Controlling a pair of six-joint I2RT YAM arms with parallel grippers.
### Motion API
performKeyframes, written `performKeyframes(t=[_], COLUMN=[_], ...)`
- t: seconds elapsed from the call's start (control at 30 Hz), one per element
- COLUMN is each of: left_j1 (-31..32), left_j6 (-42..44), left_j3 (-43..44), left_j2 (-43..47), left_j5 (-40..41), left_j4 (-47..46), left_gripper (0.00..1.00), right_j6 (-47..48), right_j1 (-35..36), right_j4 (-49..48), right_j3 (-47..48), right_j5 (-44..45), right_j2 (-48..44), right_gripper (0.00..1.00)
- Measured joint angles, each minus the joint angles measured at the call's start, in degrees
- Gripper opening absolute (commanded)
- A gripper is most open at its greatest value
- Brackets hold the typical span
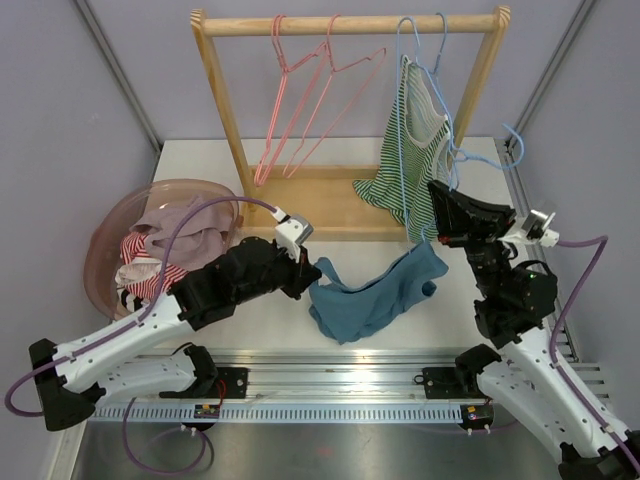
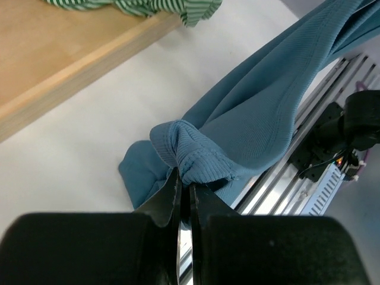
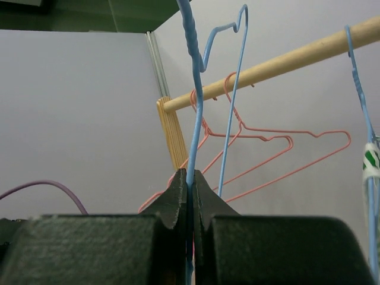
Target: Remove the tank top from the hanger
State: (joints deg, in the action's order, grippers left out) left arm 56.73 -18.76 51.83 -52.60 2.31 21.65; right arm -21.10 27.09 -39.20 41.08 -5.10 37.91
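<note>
2 pink hangers point(image 1: 283, 68); perhaps 3 blue hangers point(image 3: 193, 119); 1 teal tank top point(image 1: 375, 290).

Two pink hangers point(image 1: 288, 120) hang on the wooden rack point(image 1: 350, 22); a pink basin point(image 1: 108, 218) holds clothes point(image 1: 165, 235)

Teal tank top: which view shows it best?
Top external: the whole teal tank top shows. Left wrist shows a large part of it, pinched in the left gripper. Right wrist shows none of it.

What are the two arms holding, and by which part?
The left jaws pinch a bunched fold at the edge of the teal tank top. The right jaws clamp a blue wire hanger on its thin wire.
</note>
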Motion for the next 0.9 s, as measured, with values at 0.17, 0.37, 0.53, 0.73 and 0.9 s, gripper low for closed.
performKeyframes(t=[0.17,0.37,0.53,0.73,0.9], left_j1=[1.11,3.45,4.09,4.07,4.07], left_j6=[-1.05,-3.1,-6.8,-9.35,-10.29], left_j3=[-2.89,-3.65,-3.56,-0.87,0.9], left_j2=[-3.8,-9.2,-11.02,-14.38,-15.17], left_j5=[-0.39,0.96,9.14,18.21,20.76], left_j4=[0.61,0.98,3.67,8.28,10.8], left_gripper=[0.0,0.0,0.04,0.28,0.7], right_j6=[0.79,2.49,3.76,5.95,6.36], right_j1=[0.0,0.0,0.0,0.0,0.0], right_j4=[-15.34,-9.6,13.97,31.12,46.34], right_j3=[-14.05,-10.78,5.86,14.29,27.76], right_j5=[0.02,3.39,5.22,7.23,8.41], right_j2=[-1.6,-1.77,-1.6,1.46,11.87], right_gripper=[0.0,0.0,0.0,0.0,0.0])
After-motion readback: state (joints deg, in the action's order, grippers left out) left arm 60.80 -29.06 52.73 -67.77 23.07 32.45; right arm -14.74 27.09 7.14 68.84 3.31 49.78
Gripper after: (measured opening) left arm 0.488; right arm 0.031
